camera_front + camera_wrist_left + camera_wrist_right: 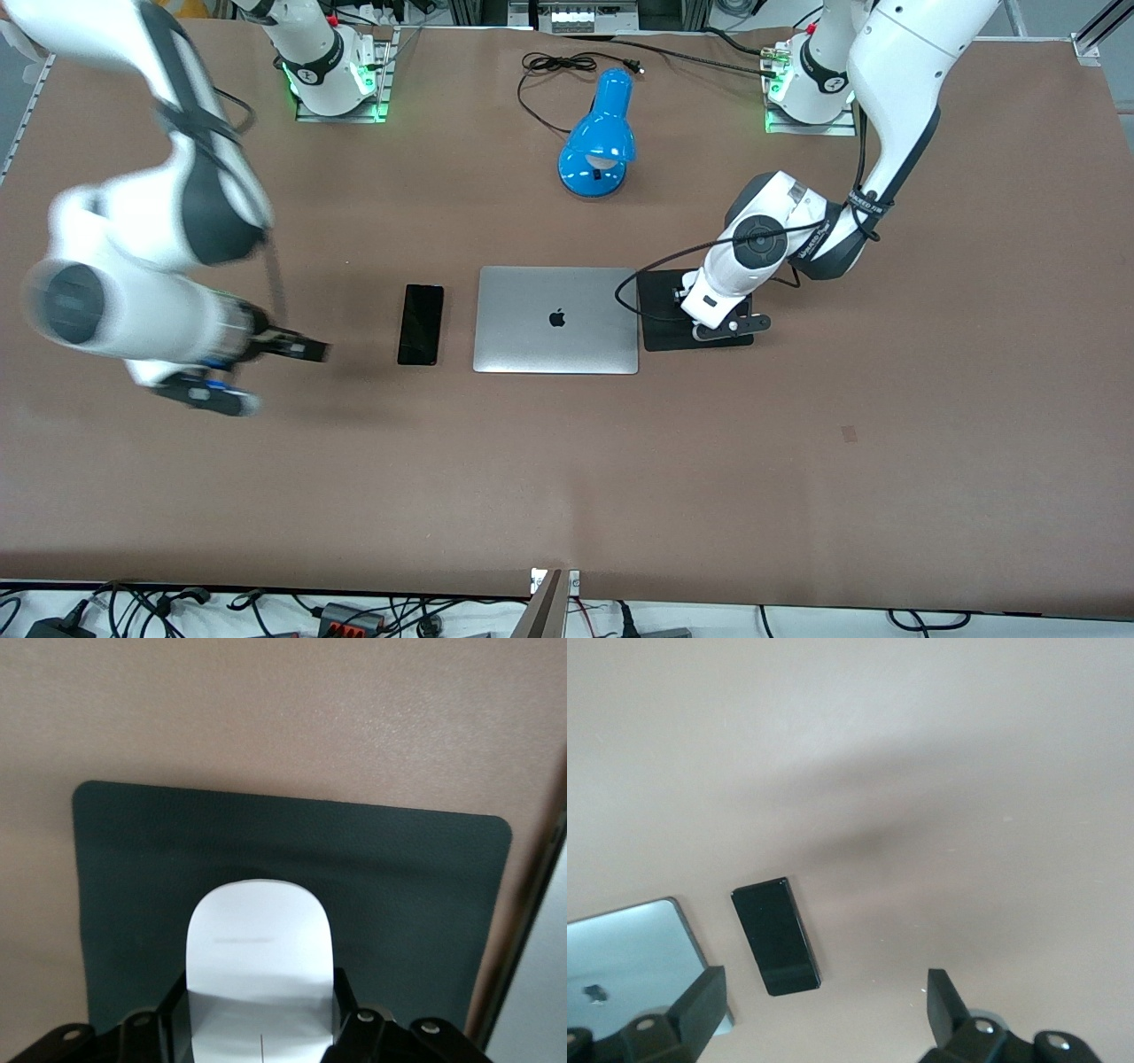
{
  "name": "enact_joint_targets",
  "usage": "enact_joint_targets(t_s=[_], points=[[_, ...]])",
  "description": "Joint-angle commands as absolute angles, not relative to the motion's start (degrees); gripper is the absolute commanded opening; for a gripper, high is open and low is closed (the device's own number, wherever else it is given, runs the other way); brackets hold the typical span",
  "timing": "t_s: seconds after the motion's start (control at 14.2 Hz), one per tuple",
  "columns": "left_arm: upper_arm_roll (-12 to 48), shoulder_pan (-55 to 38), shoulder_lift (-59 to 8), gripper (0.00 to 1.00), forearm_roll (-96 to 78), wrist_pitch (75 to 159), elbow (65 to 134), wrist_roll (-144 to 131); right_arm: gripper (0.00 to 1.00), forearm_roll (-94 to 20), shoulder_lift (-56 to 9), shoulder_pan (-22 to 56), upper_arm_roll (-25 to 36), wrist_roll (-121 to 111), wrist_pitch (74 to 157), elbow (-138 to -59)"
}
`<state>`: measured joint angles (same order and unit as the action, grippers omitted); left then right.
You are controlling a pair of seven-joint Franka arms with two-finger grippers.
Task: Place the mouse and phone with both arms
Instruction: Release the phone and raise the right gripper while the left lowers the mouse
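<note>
The white mouse [260, 948] lies on the black square mat [133, 859] between my left gripper's fingers [344, 997], which stand against its two sides. In the front view my left gripper [702, 317] is low over the mat [660, 310] and hides the mouse. The black phone [421, 323] lies flat on the table beside the laptop, on the right arm's side. My right gripper [299, 348] is open and empty, over bare table toward the right arm's end from the phone. The right wrist view shows the phone [775, 939] apart from my right gripper [824, 997].
A closed silver laptop [555, 319] lies between the phone and the mat; its corner shows in the right wrist view [629, 948]. A blue desk lamp [598, 142] with a black cable [554, 66] stands farther from the front camera, between the arm bases.
</note>
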<state>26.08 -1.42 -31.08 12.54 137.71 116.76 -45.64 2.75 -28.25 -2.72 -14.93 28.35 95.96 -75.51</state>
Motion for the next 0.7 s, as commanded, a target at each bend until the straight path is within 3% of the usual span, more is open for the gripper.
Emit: enact_joint_targets(t_s=[0.0,0.14,0.21,0.35,0.49,0.63], points=[[26.1,-1.23,-31.46,0.27,15.37,138.43,116.81,-46.41,1.0,1.58,-20.85,-5.09,-15.47,24.73,93.0,-76.11],[26.19,-1.14,-32.17,0.27,15.73,138.6,116.72,-46.41,1.0,3.07,-19.25,-5.62,-15.12,18.13,88.88,-75.76],[26.19,-1.23,-32.43,0.38,15.73,138.6,116.72,-46.41,1.0,5.16,-19.25,-5.97,-14.42,17.15,86.94,-74.46],[26.1,-1.06,-32.7,1.0,15.82,138.6,116.37,-45.88,1.0,5.54,-19.86,-6.85,-13.89,16.96,85.44,-69.36],[26.19,-0.7,-31.21,1.0,15.82,136.77,115.93,-46.05,1.0,5.19,-20.56,-8.96,-13.71,17.05,85.78,-68.73],[26.54,-0.62,-28.67,1.0,15.73,129.42,112.61,-45.97,1.0,4.75,-20.48,-10.28,-13.71,16.96,85.43,-68.55]])
